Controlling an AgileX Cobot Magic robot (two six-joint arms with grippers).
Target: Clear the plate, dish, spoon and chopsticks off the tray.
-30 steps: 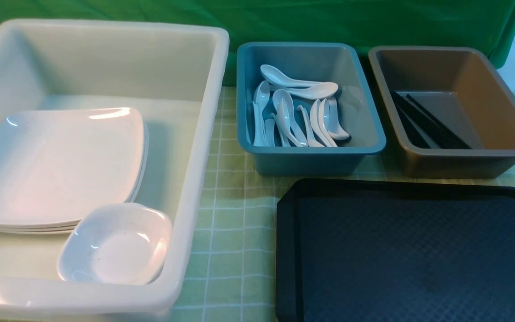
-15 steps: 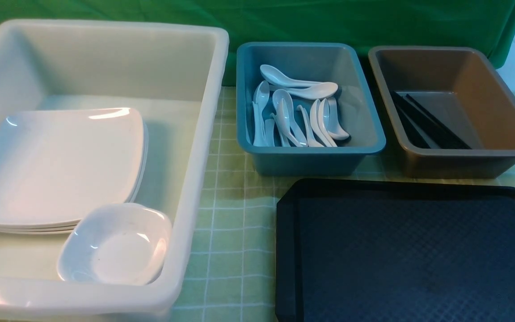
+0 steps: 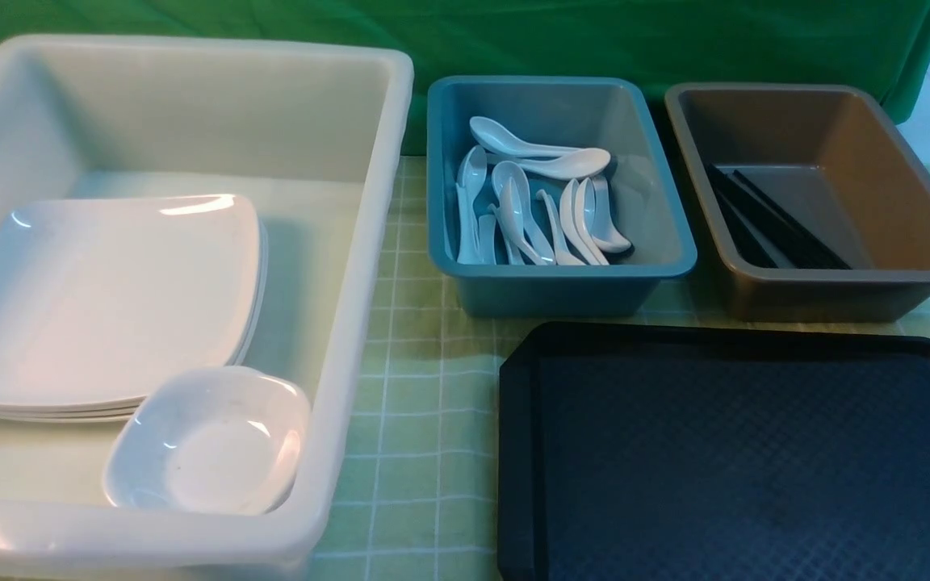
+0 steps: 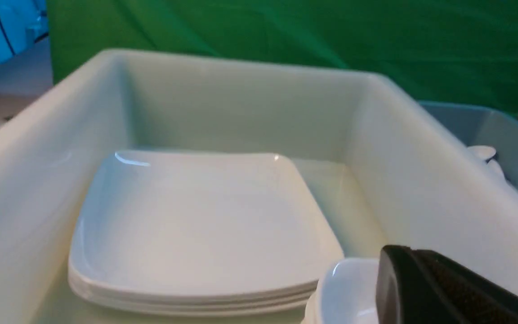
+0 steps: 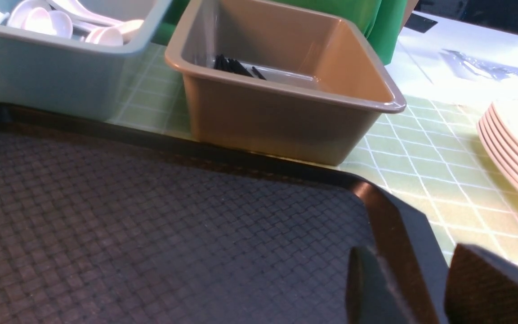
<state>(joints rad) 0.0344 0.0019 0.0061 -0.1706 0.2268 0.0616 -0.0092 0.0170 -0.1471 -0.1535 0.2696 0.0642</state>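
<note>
Green cloth hangs behind your checked table, and on it the tray point(image 3: 739, 452) lies bare — nothing on its textured face in the front or right wrist view. You can judge the clearing done, or one last check away from done.

Your plate point(image 3: 102, 298) tops a stack in the white tub point(image 3: 368, 242), with the dish point(image 3: 207, 440) just beside it, touching the stack's near corner. Your spoon point(image 3: 550, 165) lies among others in the blue bin point(image 3: 562, 278); the chopsticks point(image 3: 772, 218) lie along the floor of the brown bin point(image 3: 836, 286), just beyond the tray.

Your left gripper point(image 4: 448, 288) hangs over the tub's near end by the dish with its jaws together, holding nothing. Your right gripper point(image 5: 425, 288) sits over the tray's right corner, jaws apart and empty, one finger either side of the raised edge.

To finish well, lift both arms straight up before swinging them home — the left must clear the tub's tall wall, the right must not catch the rim and drag the tray. More plates point(image 5: 515, 148) are stacked on the table to the right; keep off them.
</note>
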